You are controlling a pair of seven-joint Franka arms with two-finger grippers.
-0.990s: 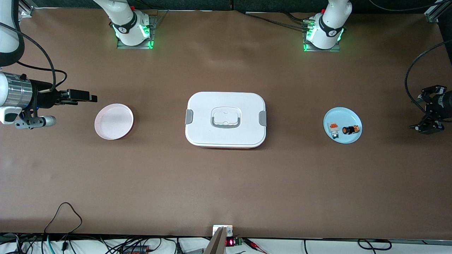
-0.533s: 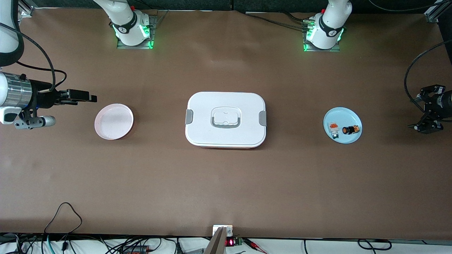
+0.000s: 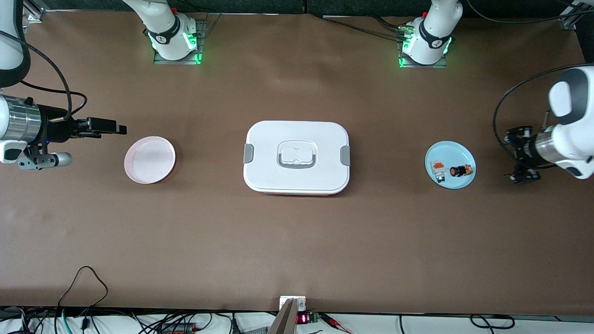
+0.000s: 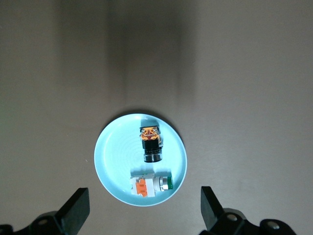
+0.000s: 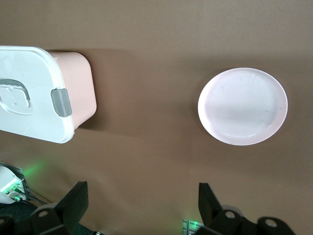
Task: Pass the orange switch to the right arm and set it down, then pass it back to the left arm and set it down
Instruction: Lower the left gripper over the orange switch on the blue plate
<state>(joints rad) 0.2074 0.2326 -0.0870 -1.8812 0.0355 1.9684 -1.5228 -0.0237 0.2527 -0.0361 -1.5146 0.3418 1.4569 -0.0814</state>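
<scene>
The orange switch (image 3: 461,170) (image 4: 150,145), a small black cylinder with an orange cap, lies on its side on a light blue plate (image 3: 448,150) (image 4: 115,156). My left gripper (image 3: 511,157) (image 4: 143,216) hangs open over the table just past the plate's rim, at the left arm's end, with nothing between its fingers (image 4: 76,211). The white box (image 3: 297,157) (image 5: 29,98) with grey clips stands mid-table. At the right arm's end my right gripper (image 3: 121,128) (image 5: 142,205) waits open and empty, close to a pink plate (image 3: 149,159) (image 5: 243,106).
A small white block with an orange patch (image 3: 438,169) (image 4: 145,186) lies on the blue plate beside the switch. The pink plate holds nothing. Cables trail along the table edge nearest the front camera (image 3: 83,278).
The left arm has swung in from the table's end toward the blue plate, bringing its gripper close to the rim. The right arm, the box and both plates have not moved.
</scene>
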